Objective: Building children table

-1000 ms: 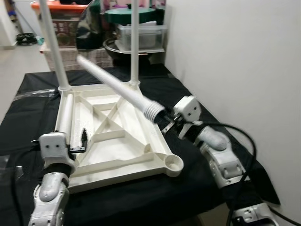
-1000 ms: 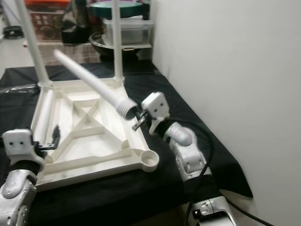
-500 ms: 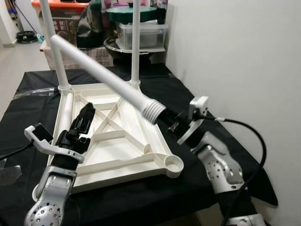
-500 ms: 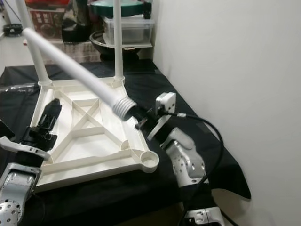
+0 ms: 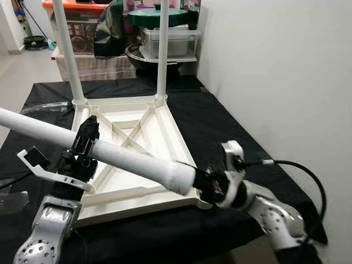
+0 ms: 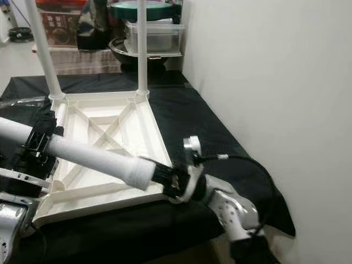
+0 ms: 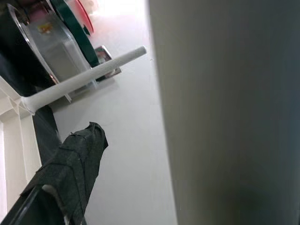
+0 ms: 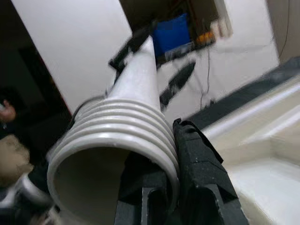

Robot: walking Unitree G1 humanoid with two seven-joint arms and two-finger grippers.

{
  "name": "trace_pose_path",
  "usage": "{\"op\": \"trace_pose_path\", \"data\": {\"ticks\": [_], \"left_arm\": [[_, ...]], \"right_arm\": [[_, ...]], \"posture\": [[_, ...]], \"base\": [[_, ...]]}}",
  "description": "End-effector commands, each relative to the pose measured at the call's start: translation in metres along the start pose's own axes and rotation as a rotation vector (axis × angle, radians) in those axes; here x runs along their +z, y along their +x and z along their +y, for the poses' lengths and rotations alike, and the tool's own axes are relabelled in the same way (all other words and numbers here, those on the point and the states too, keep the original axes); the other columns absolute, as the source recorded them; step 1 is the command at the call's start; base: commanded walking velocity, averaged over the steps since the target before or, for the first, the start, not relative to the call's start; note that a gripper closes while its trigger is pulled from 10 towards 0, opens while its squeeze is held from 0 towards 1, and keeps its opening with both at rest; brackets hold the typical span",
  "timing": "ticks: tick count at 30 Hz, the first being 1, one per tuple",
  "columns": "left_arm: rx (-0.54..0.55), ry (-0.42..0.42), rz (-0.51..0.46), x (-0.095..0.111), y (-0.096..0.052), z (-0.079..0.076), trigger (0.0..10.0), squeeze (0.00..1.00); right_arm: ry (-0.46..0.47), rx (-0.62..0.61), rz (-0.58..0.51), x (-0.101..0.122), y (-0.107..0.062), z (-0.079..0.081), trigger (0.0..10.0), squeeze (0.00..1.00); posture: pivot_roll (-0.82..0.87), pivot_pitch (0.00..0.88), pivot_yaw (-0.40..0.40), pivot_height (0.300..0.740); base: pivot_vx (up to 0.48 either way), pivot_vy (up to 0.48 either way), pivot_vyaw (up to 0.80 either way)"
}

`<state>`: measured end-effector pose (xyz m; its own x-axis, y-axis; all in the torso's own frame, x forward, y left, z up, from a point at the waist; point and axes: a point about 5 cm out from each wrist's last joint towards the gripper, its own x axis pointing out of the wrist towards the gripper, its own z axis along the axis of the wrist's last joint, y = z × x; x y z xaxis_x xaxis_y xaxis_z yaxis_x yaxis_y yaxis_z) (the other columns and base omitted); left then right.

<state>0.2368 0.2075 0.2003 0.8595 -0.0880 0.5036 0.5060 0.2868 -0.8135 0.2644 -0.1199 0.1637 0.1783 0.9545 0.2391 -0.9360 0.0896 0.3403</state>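
A white children's table top (image 5: 159, 132) lies upside down on black cloth. Two white legs (image 5: 67, 49) (image 5: 161, 49) stand upright in its far corners. My right gripper (image 5: 206, 187) is shut on the ribbed, threaded end of a third leg (image 5: 126, 159). It holds that end over the near right corner, and the ribbed end (image 8: 126, 122) fills the wrist view. The leg lies almost level and reaches out past the left side. My left gripper (image 5: 85, 140) is open right at this leg near its middle. One black finger (image 7: 75, 168) shows on each side of the leg (image 7: 225, 117).
A loose white leg (image 6: 58, 118) lies inside the top along its left rim. A white wall (image 5: 275, 82) runs close on the right. Storage boxes (image 5: 170, 41) and a dark bowl crowd the far end. Clear plastic wrap (image 5: 11, 201) lies at the left.
The right gripper has swung the leg down from a steep slant to almost level, and its ribbed end has come to the near right corner. The left gripper now sits against the leg.
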Motion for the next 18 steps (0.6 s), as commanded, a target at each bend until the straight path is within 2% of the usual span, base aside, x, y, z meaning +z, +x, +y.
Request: {"op": "trace_pose_path", "data": {"ticks": [1, 3, 6, 7, 8, 13, 18], "left_arm": [[-0.004, -0.023, -0.012, 0.005, 0.0, -0.001, 10.0, 0.0], [-0.004, -0.023, -0.012, 0.005, 0.0, -0.001, 10.0, 0.0], [-0.032, -0.023, -0.026, 0.014, -0.002, -0.006, 10.0, 0.0], [-0.032, -0.023, -0.026, 0.014, -0.002, -0.006, 10.0, 0.0], [-0.043, -0.022, -0.03, 0.016, -0.004, -0.008, 0.0, 0.0], [-0.071, -0.028, -0.03, 0.018, -0.008, -0.012, 0.0, 0.0], [-0.097, -0.047, 0.013, 0.013, -0.01, -0.018, 0.0, 0.0]], "right_arm": [[0.026, 0.091, 0.084, -0.01, 0.001, 0.006, 0.0, 0.0], [0.026, 0.091, 0.084, -0.01, 0.001, 0.006, 0.0, 0.0], [0.018, 0.036, 0.143, -0.009, -0.016, -0.007, 0.0, 0.0], [0.018, 0.036, 0.143, -0.009, -0.016, -0.007, 0.0, 0.0], [0.014, 0.022, 0.156, -0.008, -0.021, -0.01, 0.0, 0.0], [0.008, 0.015, 0.17, -0.004, -0.024, -0.014, 0.0, 0.0], [-0.008, 0.022, 0.168, -0.003, -0.02, -0.014, 0.0, 0.0]], "posture": [[0.04, 0.0, -0.091, 0.74], [0.04, 0.0, -0.091, 0.74], [0.05, 0.0, -0.1, 0.74], [0.05, 0.0, -0.1, 0.74], [0.05, 0.0, -0.102, 0.74], [0.06, 0.0, -0.104, 0.74], [0.06, 0.0, -0.099, 0.74]], "base": [[0.0, 0.0, 0.0], [0.0, 0.0, 0.0], [0.0, 0.0, 0.0], [0.0, 0.0, 0.0], [0.0, 0.0, 0.0], [0.0, 0.0, 0.0], [0.0, 0.0, 0.0]]}}
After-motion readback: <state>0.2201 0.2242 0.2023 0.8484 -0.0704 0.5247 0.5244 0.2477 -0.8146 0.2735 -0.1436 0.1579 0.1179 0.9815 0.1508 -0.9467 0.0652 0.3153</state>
